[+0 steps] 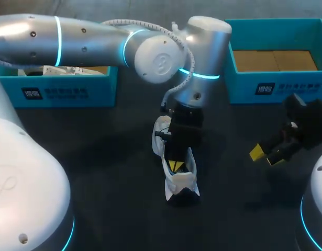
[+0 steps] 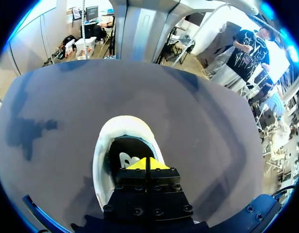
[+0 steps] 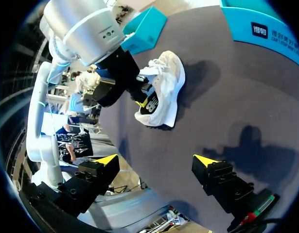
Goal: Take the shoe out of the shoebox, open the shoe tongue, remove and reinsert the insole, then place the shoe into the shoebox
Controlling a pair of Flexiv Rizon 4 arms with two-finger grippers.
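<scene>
Shoe: a white shoe (image 1: 181,182) is lying on the dark table (image 1: 108,172) near its middle, outside both boxes, with its opening facing up.

Insole: a dark insole (image 2: 121,148) with a white mark is showing inside the shoe's opening, just ahead of the left fingertips.

Left arm: it is coming in from the left side and reaching across to the middle, with its wrist slanting down over the shoe.

Left gripper: the left gripper (image 2: 148,164) is sitting inside the shoe's opening with its yellow tips pressed together. It may be pinching the insole's edge, but the tips are hiding that spot, so I cannot tell.

Right gripper: the right gripper (image 1: 266,156) is hanging over bare table to the right of the shoe, well apart from it. Its fingers are standing wide and holding nothing.

Left shoebox: a teal shoebox (image 1: 66,93) is standing at the far left of the table, partly under the left arm, with something white showing inside.

Right shoebox: a second teal shoebox (image 1: 286,86) is standing at the far right, with a brown floor showing inside.
</scene>
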